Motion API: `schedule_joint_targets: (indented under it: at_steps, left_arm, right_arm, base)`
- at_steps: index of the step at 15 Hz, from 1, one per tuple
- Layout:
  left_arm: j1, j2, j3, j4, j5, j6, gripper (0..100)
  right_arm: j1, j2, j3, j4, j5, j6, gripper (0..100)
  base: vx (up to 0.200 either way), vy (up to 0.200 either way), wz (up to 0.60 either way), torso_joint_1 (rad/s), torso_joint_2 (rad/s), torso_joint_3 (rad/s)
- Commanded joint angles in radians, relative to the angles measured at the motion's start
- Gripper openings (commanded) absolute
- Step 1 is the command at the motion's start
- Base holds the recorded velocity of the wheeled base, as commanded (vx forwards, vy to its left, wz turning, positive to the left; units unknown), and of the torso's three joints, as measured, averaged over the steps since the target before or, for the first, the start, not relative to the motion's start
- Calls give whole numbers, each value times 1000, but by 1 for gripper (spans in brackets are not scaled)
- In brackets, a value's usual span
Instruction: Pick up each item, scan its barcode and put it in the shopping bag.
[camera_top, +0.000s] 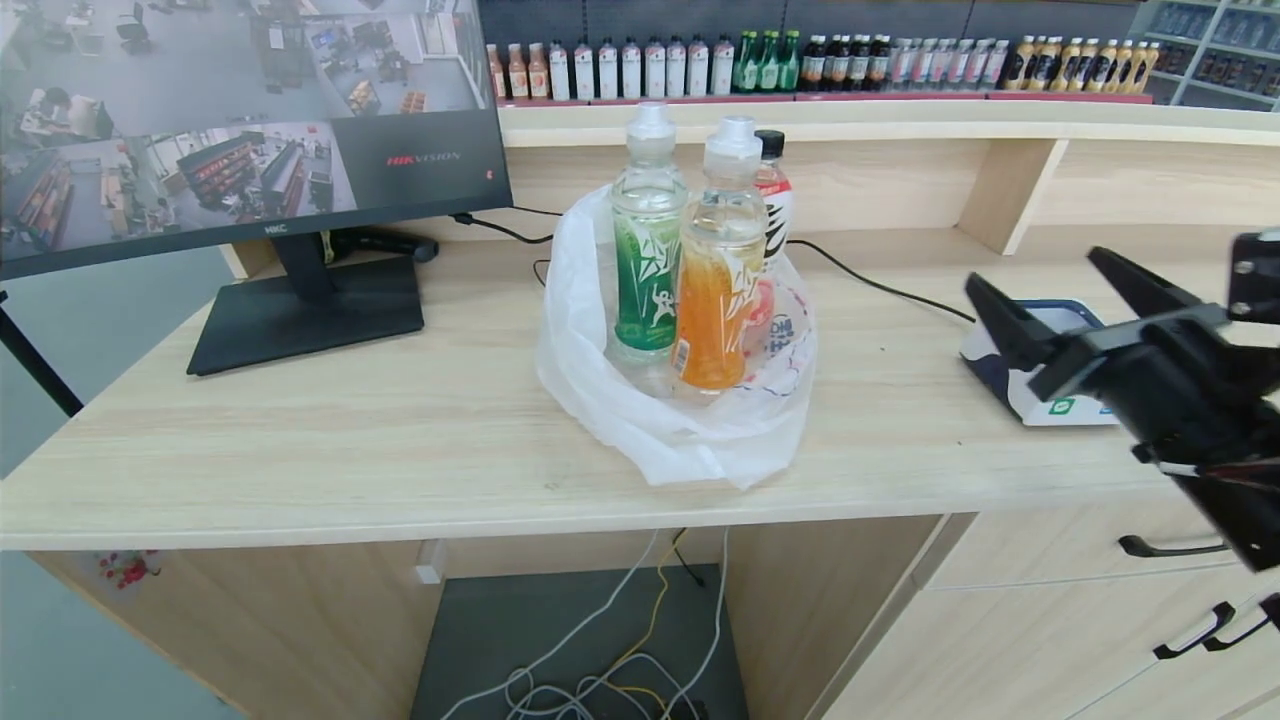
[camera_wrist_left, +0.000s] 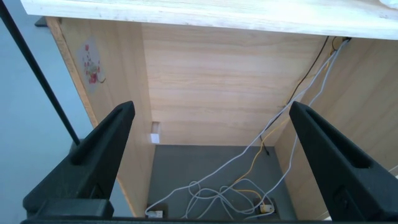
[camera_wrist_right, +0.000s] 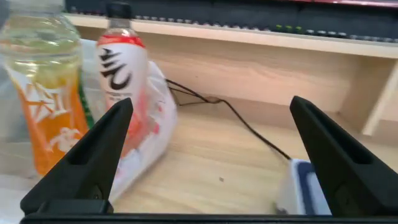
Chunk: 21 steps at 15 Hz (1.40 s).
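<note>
All three bottles stand upright in the white shopping bag (camera_top: 640, 420), which is slumped down around them, well off to the left of the right gripper (camera_top: 1037, 272). The green-label bottle (camera_top: 648, 260) is farthest from it, the orange-drink bottle (camera_top: 712, 290) is just beside that on the gripper's side, and the black-capped bottle (camera_top: 775, 200) is tucked behind. The white-and-blue scanner (camera_top: 1035, 395) sits on the counter right by the gripper's fingertips.

The orange bottle (camera_top: 712, 300) covers most of the black-capped bottle (camera_top: 772, 190) behind it, and the bag (camera_top: 640, 420) hides its base. My right gripper (camera_top: 1037, 270) blocks part of the scanner (camera_top: 1075, 318) near the counter's (camera_top: 300, 450) right edge. The monitor (camera_top: 240, 100) is cut off at the top and left. The shelf bottles (camera_top: 820, 62) are small but can be told apart by colour.
</note>
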Motion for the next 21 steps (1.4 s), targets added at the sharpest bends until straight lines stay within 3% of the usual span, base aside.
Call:
schedule_joint_targets:
  at_steps: [1, 5, 7, 10, 11, 13, 15, 19, 21]
  left_arm:
    - [2, 0, 0, 0, 0, 0, 100]
    - [0, 0, 0, 0, 0, 2, 100]
    - [2, 0, 0, 0, 0, 2, 100]
    - [0, 0, 0, 0, 0, 0, 100]
    - [0, 0, 0, 0, 0, 0, 100]
    - [0, 0, 0, 0, 0, 0, 100]
    - [0, 0, 0, 0, 0, 0, 100]
    - [0, 0, 0, 0, 0, 0, 100]
    - [0, 0, 0, 0, 0, -2, 100]
  right_arm:
    - [-140, -250, 219, -2, 1, -6, 100]
    - [-240, -451, 411, -2, -4, -8, 100]
    - [-251, -603, 411, 135, -50, -37, 100]
    - [-248, -945, 408, 584, -45, -34, 100]
    - [-240, -1158, 396, 880, -42, -34, 100]
    - [-235, -1400, 313, 1311, -30, -34, 100]
    - [-235, -1534, 291, 1546, 22, -43, 100]
    - [-235, -1534, 411, 1469, 22, -76, 100]
    - [-206, -1580, 406, 1528, 24, -72, 100]
  base:
    - [0, 0, 0, 0, 0, 0]
    - [0, 0, 0, 0, 0, 0]
    - [0, 0, 0, 0, 0, 0]
    - [0, 0, 0, 0, 0, 0]
    - [0, 0, 0, 0, 0, 0]
    - [0, 0, 0, 0, 0, 0]
    - [0, 0, 0, 0, 0, 0]
    - [0, 0, 0, 0, 0, 0]
    - [0, 0, 0, 0, 0, 0]
